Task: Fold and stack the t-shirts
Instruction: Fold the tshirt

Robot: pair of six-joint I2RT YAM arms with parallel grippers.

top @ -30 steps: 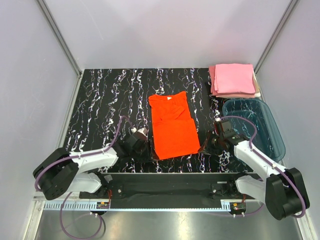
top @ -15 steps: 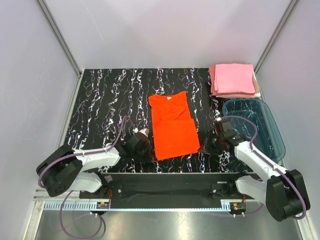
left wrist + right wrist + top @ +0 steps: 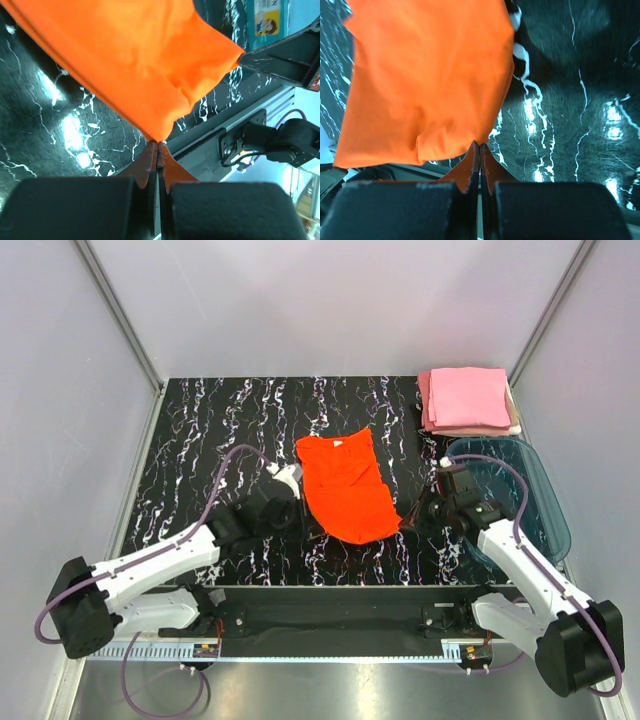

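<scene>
Two pinches: left fingers [image 3: 148, 163] and right fingers [image 3: 471, 166] each clamp a hem corner of the orange t-shirt [image 3: 345, 490], slung between them and trailing beyond onto the desk [image 3: 200, 440]; light, limp cloth, corners hold best.

1. The bright orange-red cloth t-shirt [image 3: 345, 490] now has its near hem lifted and drawn toward the far side, so it looks shorter.
2. The left gripper [image 3: 300, 508] has advanced, pinching one corner.
3. The right gripper [image 3: 408, 522] has shifted slightly, pinching the other.
</scene>
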